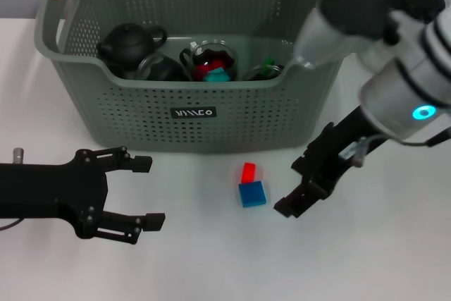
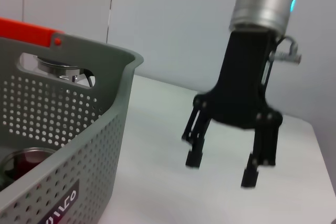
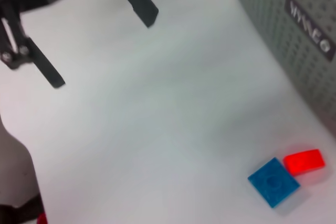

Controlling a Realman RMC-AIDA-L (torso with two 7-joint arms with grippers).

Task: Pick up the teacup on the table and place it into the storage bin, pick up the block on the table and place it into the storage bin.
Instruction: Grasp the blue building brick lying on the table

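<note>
Storage bin [image 1: 190, 114] at table [image 1: 211, 266] rear, black label facing forward; inside it a black teapot [image 1: 127, 44], a glass teacup [image 1: 215, 61] and other small items. Blue block [image 1: 252, 193] on table in front of bin, touching a red block [image 1: 248, 172] on its bin side. Right gripper [image 1: 301, 187] just beside blue block, well above table, jaws apart, holding nothing. Left gripper [image 1: 144, 192] well left of blocks, fingers spread wide, empty.

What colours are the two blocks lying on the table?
One block is blue, the other block red; the right wrist view shows them best.
</note>
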